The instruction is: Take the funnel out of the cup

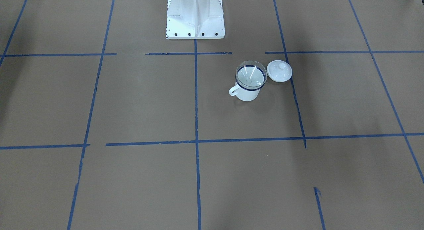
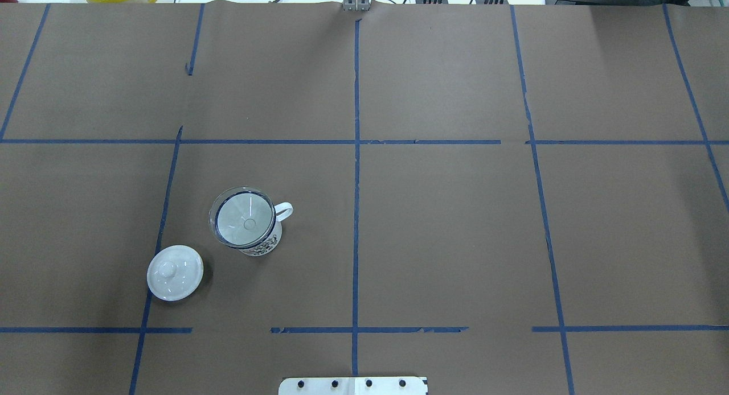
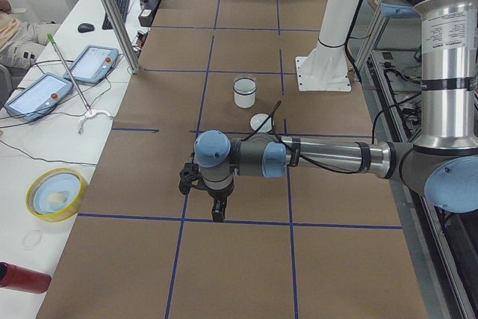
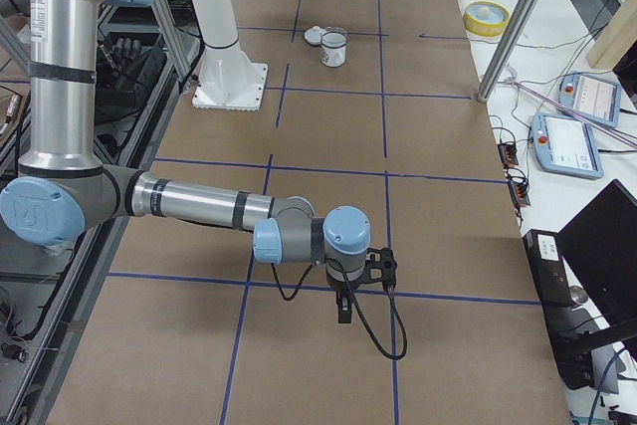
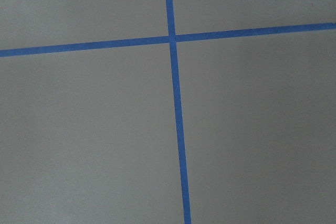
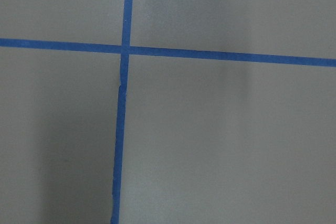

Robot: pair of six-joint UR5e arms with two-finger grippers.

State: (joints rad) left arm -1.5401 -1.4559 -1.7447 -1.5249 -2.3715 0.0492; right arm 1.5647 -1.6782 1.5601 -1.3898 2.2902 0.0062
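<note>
- The funnel [image 2: 244, 218] sits spout-down in the enamel mug [image 1: 246, 93], with its clear rim just above the mug's blue rim. Treat removal as not yet begun.
- The mug stands upright on the robot's left half of the table [image 2: 455, 241]. A white knobbed lid [image 2: 175, 272] lies just beside it, not touching.
- The left claw [image 3: 216, 214] and right claw [image 4: 344, 314] hang well apart from the mug, over bare table. You cannot tell how wide either stands.
- Steps left: approach, grip the funnel rim, lift it clear.
</note>
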